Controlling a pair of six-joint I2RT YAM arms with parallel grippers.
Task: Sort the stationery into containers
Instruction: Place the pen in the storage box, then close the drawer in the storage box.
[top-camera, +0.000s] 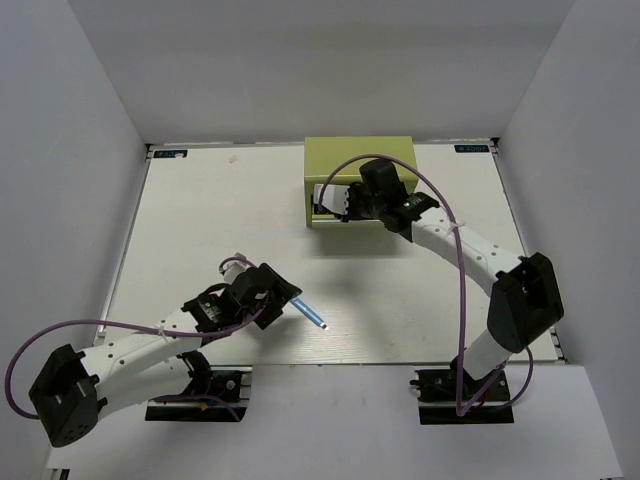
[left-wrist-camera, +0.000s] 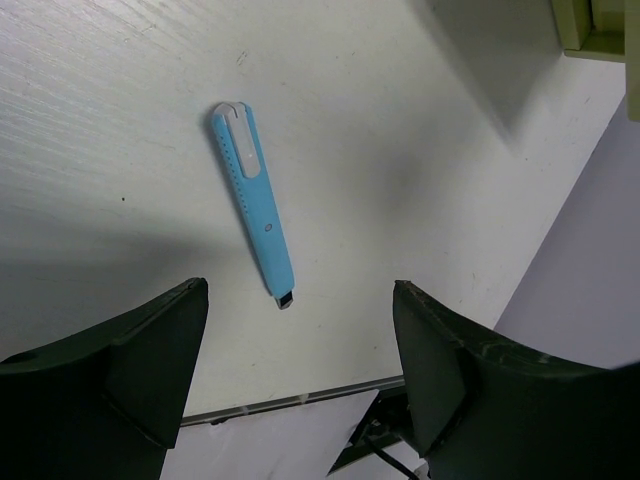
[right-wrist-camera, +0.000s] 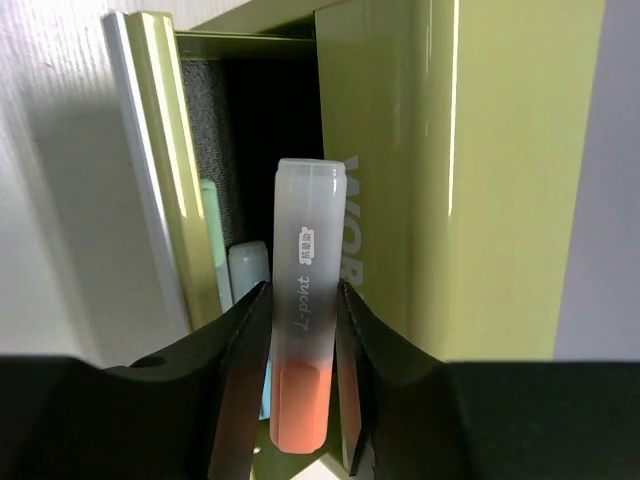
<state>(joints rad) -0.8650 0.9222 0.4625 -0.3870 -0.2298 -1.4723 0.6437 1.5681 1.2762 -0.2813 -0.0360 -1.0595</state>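
The lime-green chest (top-camera: 360, 160) stands at the back of the table with a front drawer pulled open (right-wrist-camera: 170, 200). My right gripper (top-camera: 352, 205) is shut on the orange pen with the greyish cap (right-wrist-camera: 303, 330) and holds it over the open drawer. A mint green pen (right-wrist-camera: 213, 250) and a light blue pen (right-wrist-camera: 248, 268) lie inside the drawer. The blue utility knife with the pale slider (left-wrist-camera: 252, 200) lies on the table in front of my left gripper (left-wrist-camera: 300, 350), which is open and empty. It also shows in the top view (top-camera: 311, 314), right of my left gripper (top-camera: 280, 298).
The table's near edge (left-wrist-camera: 290, 400) runs just under the left gripper. The right arm's base (top-camera: 465, 385) and the left arm's base (top-camera: 195, 395) sit at the near edge. White walls enclose the table on three sides.
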